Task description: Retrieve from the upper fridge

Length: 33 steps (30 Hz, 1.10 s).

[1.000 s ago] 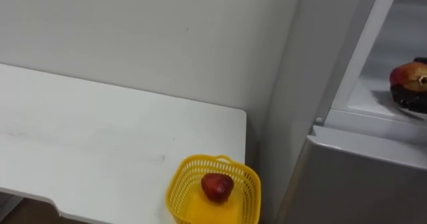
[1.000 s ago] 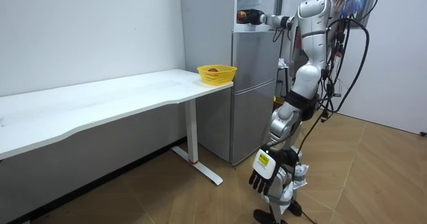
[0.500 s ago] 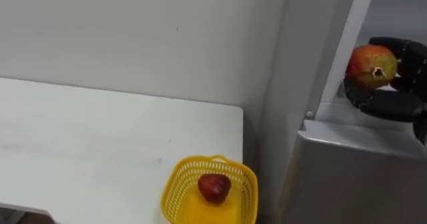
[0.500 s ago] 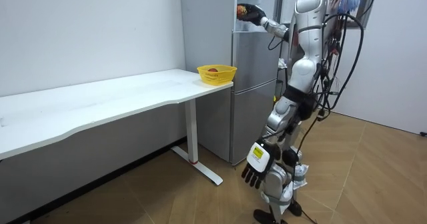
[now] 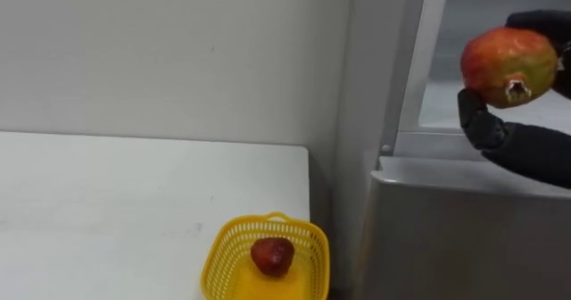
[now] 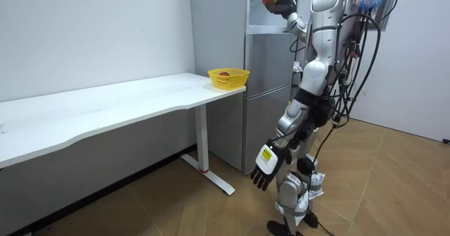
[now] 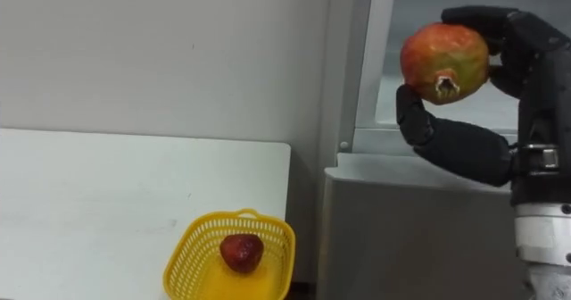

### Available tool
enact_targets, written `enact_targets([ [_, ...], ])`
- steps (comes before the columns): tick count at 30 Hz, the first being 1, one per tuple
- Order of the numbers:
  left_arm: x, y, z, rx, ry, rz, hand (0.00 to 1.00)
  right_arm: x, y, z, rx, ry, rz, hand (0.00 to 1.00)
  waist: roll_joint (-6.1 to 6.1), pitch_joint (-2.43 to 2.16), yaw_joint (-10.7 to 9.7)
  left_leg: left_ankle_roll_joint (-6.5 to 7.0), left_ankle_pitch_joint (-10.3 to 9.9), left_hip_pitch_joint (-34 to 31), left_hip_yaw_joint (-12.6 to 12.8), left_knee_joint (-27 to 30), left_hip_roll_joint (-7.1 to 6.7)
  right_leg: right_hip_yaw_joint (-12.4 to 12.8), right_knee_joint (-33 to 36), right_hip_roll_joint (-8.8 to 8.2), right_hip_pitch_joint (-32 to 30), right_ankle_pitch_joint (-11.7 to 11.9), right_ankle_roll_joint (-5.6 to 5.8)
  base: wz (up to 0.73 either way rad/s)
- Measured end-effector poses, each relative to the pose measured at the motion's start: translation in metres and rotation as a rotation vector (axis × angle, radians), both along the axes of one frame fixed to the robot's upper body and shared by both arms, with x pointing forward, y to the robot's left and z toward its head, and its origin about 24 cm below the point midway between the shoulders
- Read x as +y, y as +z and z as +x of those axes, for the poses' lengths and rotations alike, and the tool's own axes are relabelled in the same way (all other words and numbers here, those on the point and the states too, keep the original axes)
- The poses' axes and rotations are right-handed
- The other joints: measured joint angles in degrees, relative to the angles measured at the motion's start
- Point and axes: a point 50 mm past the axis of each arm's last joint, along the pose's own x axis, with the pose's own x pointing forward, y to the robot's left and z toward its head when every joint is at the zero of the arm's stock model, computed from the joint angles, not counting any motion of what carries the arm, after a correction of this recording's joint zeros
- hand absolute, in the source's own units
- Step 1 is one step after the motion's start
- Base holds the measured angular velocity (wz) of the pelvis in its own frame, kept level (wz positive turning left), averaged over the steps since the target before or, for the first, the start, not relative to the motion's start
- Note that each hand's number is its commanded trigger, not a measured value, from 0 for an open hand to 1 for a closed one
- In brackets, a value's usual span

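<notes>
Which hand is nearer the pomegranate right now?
Right. The right hand is curled round the pomegranate before the fridge; the left hand hangs low by its knee.

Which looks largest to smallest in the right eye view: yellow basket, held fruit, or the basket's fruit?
1. yellow basket, cut off below
2. held fruit, enlarged by nearness to the camera
3. fruit in the basket

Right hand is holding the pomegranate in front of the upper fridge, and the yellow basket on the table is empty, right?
Not empty: the yellow basket on the table holds one red fruit, as the right eye view shows. The right hand does hold the pomegranate in front of the upper fridge.
</notes>
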Motion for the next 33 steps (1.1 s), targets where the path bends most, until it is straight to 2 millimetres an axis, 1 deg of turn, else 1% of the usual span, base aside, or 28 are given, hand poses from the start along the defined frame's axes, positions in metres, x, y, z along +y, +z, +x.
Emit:
enact_targets([
  [2, 0.000, 0.000, 0.001, 0.002, -0.005, 0.000, 0.00, 0.017, 0.000, -0.004, -0.031, 0.041, -0.051, 1.00, -0.16, -0.11, 0.93, -0.02, -0.01, 0.00, 0.31, 0.11, 0.12, -0.02, -0.12, 0.03, -0.06, 0.10, -0.14, -0.08],
  [3, -0.001, 0.000, 0.004, 0.001, -0.016, -0.001, 0.00, 0.021, -0.001, -0.005, -0.034, 0.049, -0.060, 1.00, -0.22, -0.16, 1.08, -0.03, -0.01, 0.00, 0.32, 0.13, 0.12, -0.03, -0.14, 0.04, -0.06, 0.10, -0.14, 0.00],
  [5, -0.005, -0.002, 0.006, 0.010, -0.043, -0.013, 0.00, 0.036, -0.004, -0.008, -0.037, 0.097, -0.090, 1.00, -0.35, -0.26, 1.62, -0.03, -0.02, 0.00, 0.28, 0.14, 0.07, -0.11, -0.22, 0.02, -0.01, 0.10, -0.14, 0.00],
  [6, -0.005, -0.002, 0.008, 0.009, -0.049, -0.015, 0.00, 0.040, -0.005, -0.008, -0.035, 0.107, -0.104, 1.00, -0.31, -0.24, 1.89, -0.03, -0.03, -0.02, 0.28, 0.15, 0.06, -0.10, -0.22, 0.02, -0.01, 0.10, -0.14, 0.00],
  [8, -0.007, -0.002, 0.007, 0.017, -0.064, -0.022, 0.00, 0.050, -0.006, -0.010, -0.031, 0.130, -0.176, 1.00, -0.56, -0.41, 2.66, -0.02, -0.14, -0.15, 0.06, 0.23, 0.02, -0.09, -0.20, 0.04, 0.09, 0.12, -0.12, 0.00],
  [10, -0.007, -0.003, 0.006, 0.022, -0.063, -0.022, 0.00, 0.057, -0.005, -0.012, -0.038, 0.153, -0.219, 1.00, -0.59, -0.42, 2.82, 0.00, -0.33, -0.22, -0.09, 0.48, 0.01, -0.11, -0.23, 0.05, 0.21, 0.10, -0.08, 0.04],
  [11, -0.008, -0.003, 0.006, 0.024, -0.068, -0.023, 0.00, 0.061, -0.004, -0.014, -0.050, 0.156, -0.258, 1.00, -0.70, -0.46, 3.24, 0.04, -0.43, -0.27, -0.15, 0.58, 0.00, -0.11, -0.21, 0.06, 0.21, 0.08, -0.04, 0.00],
  [13, -0.009, -0.003, 0.006, 0.022, -0.079, -0.028, 0.00, 0.064, -0.002, -0.017, -0.071, 0.170, -0.288, 1.00, -0.85, -0.44, 4.13, 0.06, -0.45, -0.33, -0.32, 0.63, -0.04, -0.11, -0.18, 0.04, 0.17, 0.06, -0.01, 0.00],
  [15, -0.009, -0.003, 0.005, 0.019, -0.087, -0.033, 0.00, 0.069, -0.002, -0.020, -0.081, 0.201, -0.296, 1.00, -1.05, -0.41, 4.41, 0.07, -0.46, -0.41, -0.47, 0.66, -0.06, -0.23, -0.21, 0.03, 0.16, 0.04, 0.03, 0.04],
  [16, -0.009, -0.004, 0.005, 0.022, -0.088, -0.034, 0.00, 0.072, -0.002, -0.021, -0.086, 0.217, -0.313, 1.00, -1.30, -0.34, 4.47, 0.06, -0.48, -0.42, -0.48, 0.75, -0.05, -0.27, -0.22, 0.03, 0.20, 0.02, 0.05, 0.03],
  [17, -0.009, -0.004, 0.005, 0.022, -0.088, -0.033, 0.00, 0.073, -0.002, -0.022, -0.090, 0.219, -0.332, 1.00, -1.58, -0.23, 4.76, 0.05, -0.49, -0.45, -0.48, 0.73, -0.05, -0.32, -0.23, 0.03, 0.20, 0.01, 0.05, 0.00],
  [19, -0.008, -0.003, 0.006, 0.021, -0.091, -0.034, 0.00, 0.075, -0.003, -0.022, -0.089, 0.211, -0.361, 1.00, -2.08, -0.14, 5.54, 0.06, -0.49, -0.56, -0.49, 0.74, -0.04, -0.34, -0.26, 0.03, 0.11, 0.00, 0.06, 0.00],
  [20, -0.008, -0.003, 0.007, 0.023, -0.094, -0.040, 0.00, 0.076, -0.004, -0.021, -0.090, 0.200, -0.383, 1.00, -2.40, -0.01, 5.90, 0.12, -0.55, -0.62, -0.55, 0.78, -0.04, -0.42, -0.31, -0.02, 0.08, -0.01, 0.09, 0.00],
  [22, -0.007, -0.003, 0.007, 0.026, -0.097, -0.042, 0.00, 0.082, -0.006, -0.020, -0.095, 0.192, -0.436, 1.00, -2.76, 0.22, 5.95, 0.17, -0.74, -0.99, -0.82, 1.04, -0.04, -0.54, -0.26, -0.03, -0.08, -0.03, 0.11, 0.07],
  [23, -0.006, -0.003, 0.009, 0.027, -0.106, -0.043, 0.00, 0.085, -0.009, -0.018, -0.086, 0.193, -0.474, 1.00, -2.95, 0.34, 6.04, 0.21, -0.76, -1.25, -1.22, 1.29, -0.12, -0.84, -0.22, -0.05, -0.03, -0.01, 0.12, 0.11],
  [24, -0.006, -0.002, 0.010, 0.027, -0.109, -0.045, 0.00, 0.087, -0.012, -0.016, -0.073, 0.200, -0.489, 1.00, -3.00, 0.37, 6.11, 0.23, -0.77, -1.28, -1.35, 1.34, -0.16, -1.00, -0.19, -0.08, 0.02, 0.00, 0.15, 0.10],
  [26, -0.006, -0.002, 0.017, 0.021, -0.128, -0.051, 0.00, 0.093, -0.024, -0.010, -0.009, 0.223, -0.549, 1.00, -3.04, 0.39, 7.20, 0.34, -0.84, -1.56, -1.63, 1.76, -0.23, -1.63, -0.17, -0.27, 0.04, 0.02, 0.18, 0.09],
  [27, -0.005, -0.001, 0.019, 0.019, -0.133, -0.050, 0.00, 0.094, -0.027, -0.008, 0.011, 0.230, -0.560, 1.00, -3.06, 0.40, 7.35, 0.37, -0.86, -1.72, -1.82, 1.91, -0.27, -1.74, -0.17, -0.27, 0.01, 0.02, 0.19, 0.12],
  [29, -0.003, 0.000, 0.024, 0.012, -0.151, -0.048, 0.00, 0.095, -0.045, 0.002, 0.111, 0.250, -0.601, 1.00, -3.24, 0.48, 7.97, 0.42, -0.89, -1.90, -1.96, 2.10, -0.31, -1.78, -0.07, -0.25, 0.08, 0.05, 0.25, 0.07],
  [30, -0.003, 0.000, 0.024, 0.015, -0.153, -0.049, 0.00, 0.095, -0.050, 0.004, 0.141, 0.252, -0.611, 1.00, -3.27, 0.50, 8.27, 0.43, -0.90, -1.87, -1.96, 2.07, -0.33, -1.79, -0.07, -0.26, 0.11, 0.04, 0.27, 0.00],
  [32, -0.001, 0.001, 0.024, 0.020, -0.157, -0.050, 0.00, 0.092, -0.071, 0.015, 0.263, 0.255, -0.654, 1.00, -3.40, 0.67, 9.05, 0.46, -0.92, -1.99, -2.11, 2.07, -0.38, -1.84, -0.23, -0.26, 0.11, 0.10, 0.36, 0.00],
  [33, -0.002, 0.001, 0.024, 0.021, -0.158, -0.052, 0.00, 0.090, -0.077, 0.018, 0.297, 0.252, -0.661, 1.00, -3.41, 0.70, 9.19, 0.48, -0.93, -2.05, -2.16, 2.07, -0.40, -1.84, -0.25, -0.27, 0.07, 0.10, 0.37, 0.00],
])
